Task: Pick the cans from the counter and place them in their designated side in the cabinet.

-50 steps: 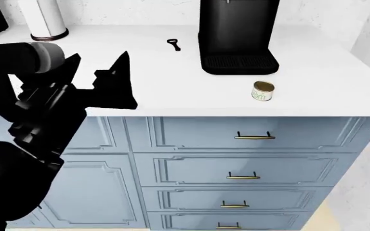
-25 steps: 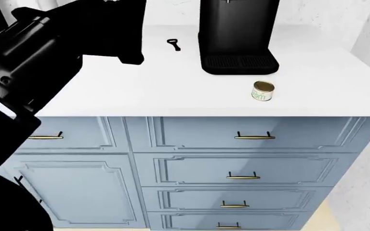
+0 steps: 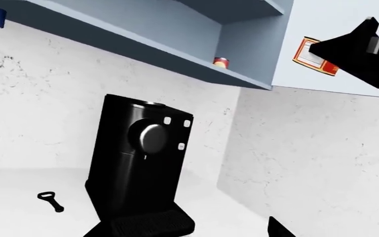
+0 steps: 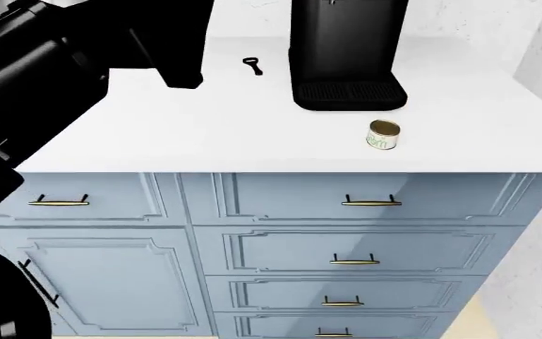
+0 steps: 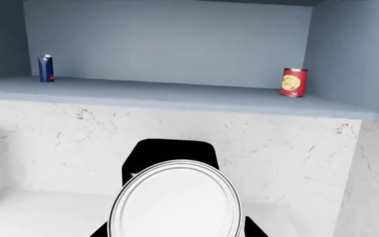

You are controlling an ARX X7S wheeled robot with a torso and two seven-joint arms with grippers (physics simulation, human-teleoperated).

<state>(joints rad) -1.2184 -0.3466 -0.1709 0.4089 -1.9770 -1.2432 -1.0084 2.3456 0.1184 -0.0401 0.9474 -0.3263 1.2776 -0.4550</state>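
Right gripper (image 3: 325, 52) of mine is clamped on the red tin (image 3: 304, 51), raised off the counter (image 4: 205, 134) and level with the open cabinet (image 5: 176, 96). In the right wrist view the tin's grey lid fills the near foreground, with dark finger edges on either side of it. Left gripper (image 4: 175, 55) hangs over the counter's back left part. It shows only as a black shape from the head but as two fingertips set wide apart in its own camera, so its jaws are parted. Beyond the tin in my grip the cabinet has one shelf in view, holding two things well apart: a small blue carton (image 5: 45, 68) upright toward one end, and a red can (image 5: 293, 82) upright at the other end, near the side wall. The cream tin (image 4: 382, 135) rests on the counter near the front edge, just in front of the coffee machine (image 4: 346, 49) and a little to its right; it stands upright, gold lid showing. An opener (image 4: 254, 66) lies flat beside the machine, toward the back. The counter is plain white, with blue drawers (image 4: 356, 247) with gold handles below and a marbled white wall (image 5: 295, 148) behind.
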